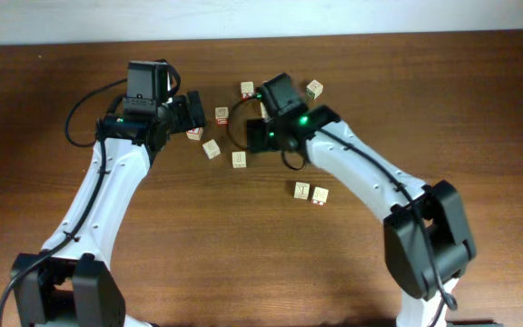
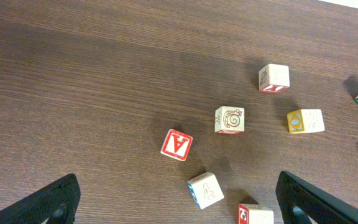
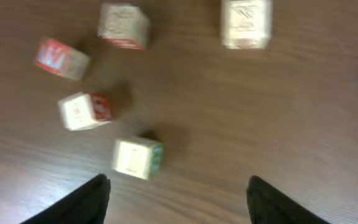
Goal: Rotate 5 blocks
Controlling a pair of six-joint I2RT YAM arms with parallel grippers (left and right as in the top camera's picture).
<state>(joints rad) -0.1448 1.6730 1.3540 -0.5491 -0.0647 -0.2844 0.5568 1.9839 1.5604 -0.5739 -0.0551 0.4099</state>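
Observation:
Several small wooden letter blocks lie scattered on the table. In the left wrist view, a pale block with a "4" and a blue side (image 2: 205,190) and a red-sided block (image 2: 255,215) lie between the wide-apart fingers of my open left gripper (image 2: 185,211). Beyond them are a red "A" block (image 2: 176,144) and a snail-print block (image 2: 229,119). The right wrist view is blurred. My right gripper (image 3: 182,205) is open and empty, with a pale, green-sided block (image 3: 137,157) just ahead of its left finger. Overhead, the left gripper (image 1: 193,111) and right gripper (image 1: 255,136) flank the cluster.
More blocks lie at the back (image 1: 247,88) and back right (image 1: 314,88). Two blocks sit side by side (image 1: 310,193) in front of the right arm. A black cable loops between the grippers (image 1: 234,123). The table's far edge runs along the top.

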